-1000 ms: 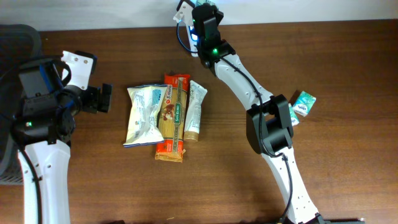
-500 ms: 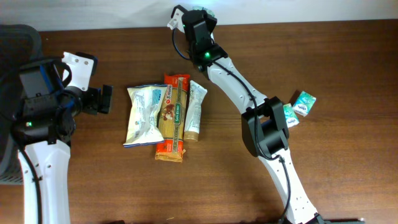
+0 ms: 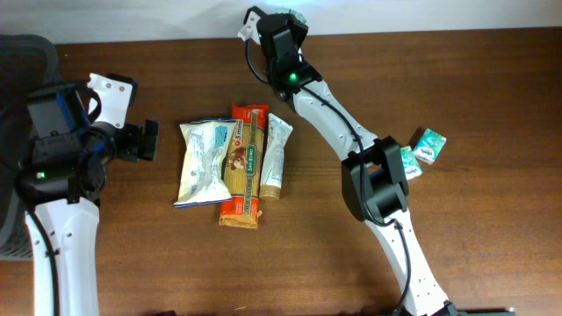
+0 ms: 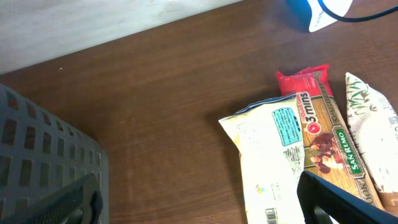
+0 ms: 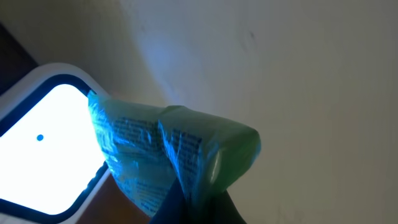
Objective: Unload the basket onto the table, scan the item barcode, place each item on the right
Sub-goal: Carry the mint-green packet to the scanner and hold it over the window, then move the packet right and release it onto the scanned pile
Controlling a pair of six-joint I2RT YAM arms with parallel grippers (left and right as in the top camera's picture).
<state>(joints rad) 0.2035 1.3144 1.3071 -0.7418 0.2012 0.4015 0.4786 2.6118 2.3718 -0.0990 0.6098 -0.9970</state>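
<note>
My right gripper [image 5: 194, 210] is shut on a green plastic-wrapped packet [image 5: 180, 152]. It holds the packet up beside the glowing white window of the scanner [image 5: 40, 143]. From overhead the right gripper [image 3: 279, 22] sits at the table's far edge next to the white scanner [image 3: 249, 21]. My left gripper [image 3: 146, 140] hangs open at the left with nothing in it. In the left wrist view its fingers [image 4: 339, 199] frame bare wood left of a white pouch [image 4: 270, 155].
A white pouch [image 3: 202, 161], a red-orange pasta pack [image 3: 243, 167] and a white tube [image 3: 275, 155] lie side by side mid-table. Two green packets [image 3: 429, 145] lie at the right. A dark grey mesh object [image 4: 43, 155] stands at the far left.
The right arm has swung a little left, bringing the packet closer to the scanner, then held still. The left arm has not moved.
</note>
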